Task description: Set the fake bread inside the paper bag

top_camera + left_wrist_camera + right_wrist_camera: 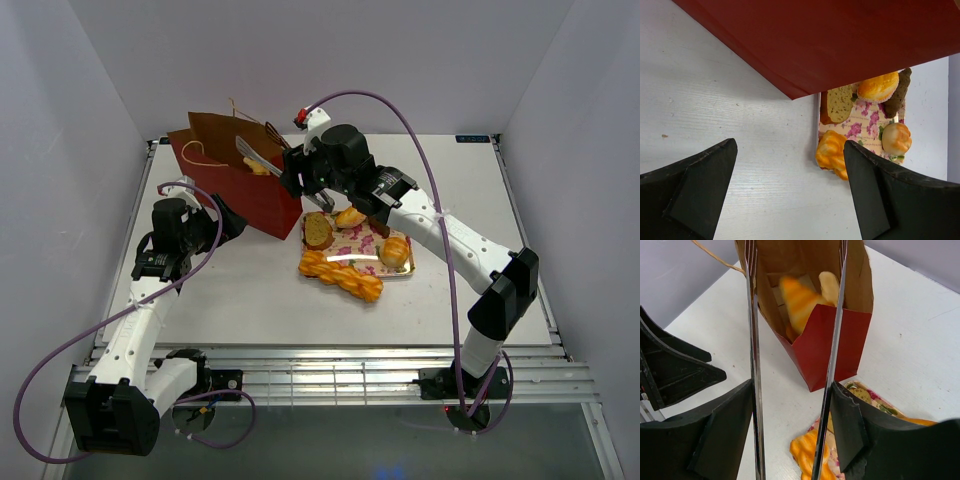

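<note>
Pastry [800, 297] inside paper bag [825, 342]: motion-blurred, type unreadable; lower part hidden behind bag's front wall. Bag cut off by upper edge in left wrist view. Twisted loaf [832, 155] partly hidden behind left gripper's finger [875, 195]. Brown pastry [378, 226] mostly under right arm [400, 200].

- Top view looks down from above and behind both arms, taking in the whole surface [250, 290], the bag [240, 180] and the tray [405, 272].
- Left wrist view sits low and close, facing the bag's red wall [830, 45] with the tray [860, 127] beyond.
- Right wrist view peers between its tool's tongs into the bag's mouth [805, 270]; tray corner [880, 402] below.
- All three share bag and tray.
</note>
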You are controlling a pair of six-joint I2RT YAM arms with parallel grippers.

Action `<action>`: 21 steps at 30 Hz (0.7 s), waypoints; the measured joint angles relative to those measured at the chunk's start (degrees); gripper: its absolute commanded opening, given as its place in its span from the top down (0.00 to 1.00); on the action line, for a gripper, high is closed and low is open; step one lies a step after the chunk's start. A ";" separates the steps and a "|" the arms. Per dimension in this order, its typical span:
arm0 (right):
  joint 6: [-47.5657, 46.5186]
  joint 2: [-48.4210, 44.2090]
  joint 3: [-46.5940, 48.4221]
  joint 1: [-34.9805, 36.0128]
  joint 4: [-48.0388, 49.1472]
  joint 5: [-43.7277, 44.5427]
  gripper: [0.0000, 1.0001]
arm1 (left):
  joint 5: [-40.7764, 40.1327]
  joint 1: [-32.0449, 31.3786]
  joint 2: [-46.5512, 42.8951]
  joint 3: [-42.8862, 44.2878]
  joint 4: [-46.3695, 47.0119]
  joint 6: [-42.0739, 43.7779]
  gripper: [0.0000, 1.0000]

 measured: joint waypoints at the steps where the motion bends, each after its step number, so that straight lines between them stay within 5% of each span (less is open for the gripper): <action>1: 0.00 0.00 0.00 0.00 0.00 0.07 0.34 | 0.00 0.00 0.00 0.00 0.00 0.00 0.02; 21: -0.07 -10.21 -7.32 0.00 0.94 1.81 0.35 | 0.00 0.00 0.00 -0.02 0.00 0.00 0.02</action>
